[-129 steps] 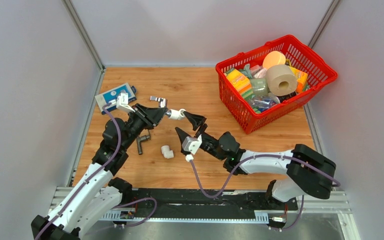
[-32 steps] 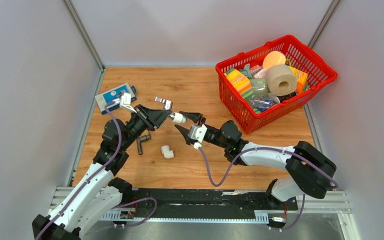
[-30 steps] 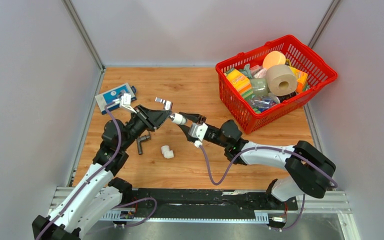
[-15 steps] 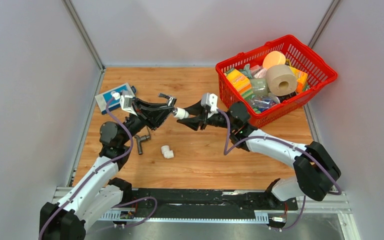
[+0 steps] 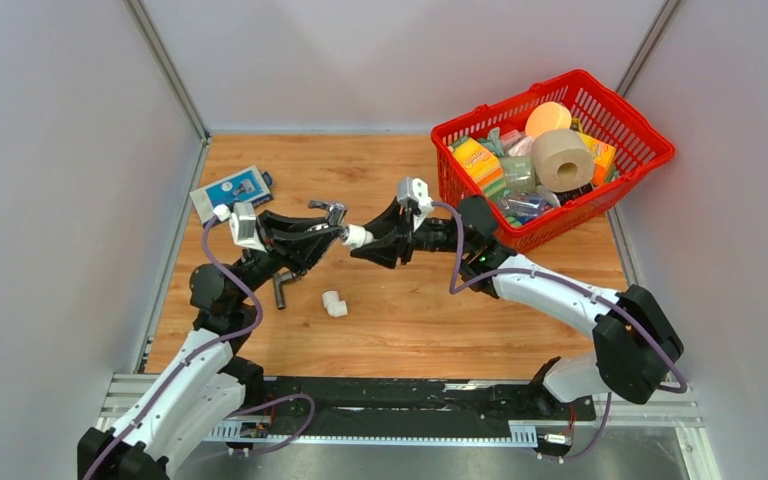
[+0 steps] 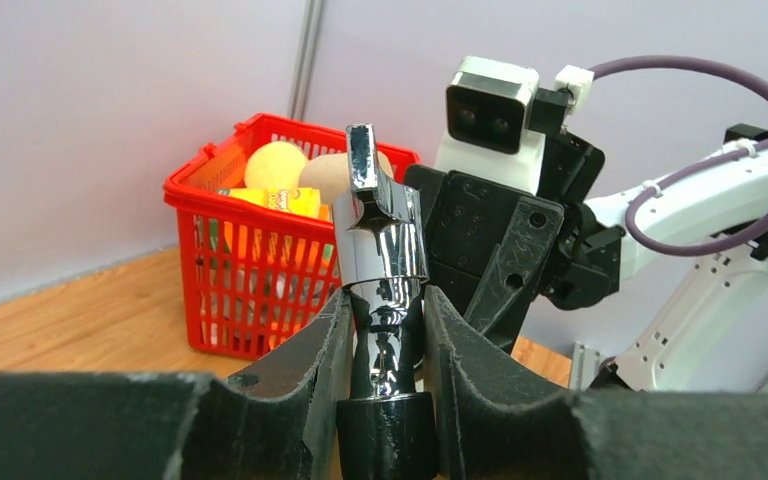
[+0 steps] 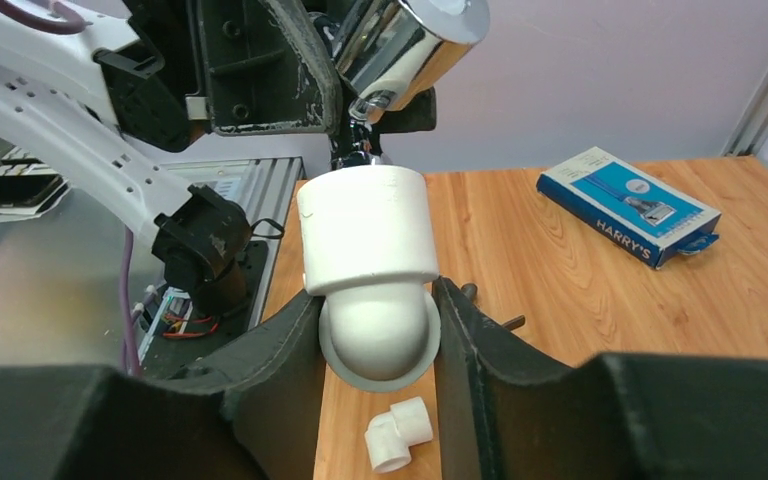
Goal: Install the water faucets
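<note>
Nearest the arm bases in the top view, the dark grey L-shaped pipe piece lies loose on the wooden table at lower centre-left. A spare white elbow lies near it to the right, and neither is held. Beyond them, at frame centre, the two arms meet tip to tip. The left gripper comes in from the left, clenched on the chrome faucet. The right gripper comes in from the right, grasping a white elbow fitting. Faucet and fitting lie in one line across the frame, left to right, with their ends together.

In the right wrist view the fingers clamp the rounded bend of the fitting at lower centre. Its open socket faces the top of the frame, and the chrome body sits directly beyond the socket rim, leaning toward the upper right. The rim hides the joint itself, so it cannot be told whether the faucet's inlet has entered the socket.

In the left wrist view the faucet stands upright in the frame, pinched low on its body with the handle at the top. The fitting is concealed behind it.

The coming move turns on axis alignment: the faucet inlet must be in line with the socket bore before any rotation is applied. Judged from the lean, a small tilt correction is likely required.

The red basket, at upper right, is well apart.
</note>
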{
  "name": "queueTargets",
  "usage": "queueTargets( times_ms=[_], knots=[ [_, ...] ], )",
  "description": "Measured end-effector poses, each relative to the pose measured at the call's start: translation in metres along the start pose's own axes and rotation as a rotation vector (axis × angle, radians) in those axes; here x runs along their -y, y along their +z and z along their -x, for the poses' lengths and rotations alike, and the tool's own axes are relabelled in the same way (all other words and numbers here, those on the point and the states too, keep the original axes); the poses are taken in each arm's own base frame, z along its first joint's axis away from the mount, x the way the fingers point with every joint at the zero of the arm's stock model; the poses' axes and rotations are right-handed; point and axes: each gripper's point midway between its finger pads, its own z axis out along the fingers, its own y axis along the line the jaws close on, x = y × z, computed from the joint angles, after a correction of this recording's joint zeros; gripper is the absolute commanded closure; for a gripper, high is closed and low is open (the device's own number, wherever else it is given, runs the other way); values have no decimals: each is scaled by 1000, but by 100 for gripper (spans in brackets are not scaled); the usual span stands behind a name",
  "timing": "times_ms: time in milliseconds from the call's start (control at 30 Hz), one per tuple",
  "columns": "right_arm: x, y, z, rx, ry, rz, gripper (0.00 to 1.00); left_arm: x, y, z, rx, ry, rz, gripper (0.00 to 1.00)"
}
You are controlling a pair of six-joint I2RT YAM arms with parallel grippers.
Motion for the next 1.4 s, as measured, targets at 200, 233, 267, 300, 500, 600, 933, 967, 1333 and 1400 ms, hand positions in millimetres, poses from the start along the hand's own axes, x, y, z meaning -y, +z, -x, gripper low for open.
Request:
queueTargets(
  times_ms=[200, 233, 267, 300, 500, 600, 933, 967, 1333, 1400],
  knots=[
    [16, -5, 6, 16, -39, -129, 35, -12, -9, 2, 5, 6, 117, 100],
    [19, -8, 10, 24, -62, -154, 35, -17, -10, 0, 0, -4, 145, 100],
    [21, -11, 14, 33, -92, -182, 34, -22, -12, -3, -9, -17, 175, 100],
    [23, -15, 19, 43, -128, -206, 34, -27, -13, -6, -16, -32, 204, 100],
    [32, -26, 28, 52, -294, -312, 32, -52, -23, -24, -63, -139, 363, 100],
    [33, -24, 24, 30, -350, -336, 31, -57, -26, -27, -65, -169, 407, 100],
    [37, -25, 16, -20, -477, -379, 31, -65, -30, -25, -64, -210, 481, 100],
    [38, -25, 15, -25, -489, -384, 31, -66, -30, -26, -66, -214, 489, 100],
    [30, -18, 8, -62, -618, -382, 30, -75, -34, -35, -97, -267, 551, 100],
    [31, -18, 5, -70, -642, -385, 30, -77, -34, -36, -101, -284, 566, 100]
  ],
)
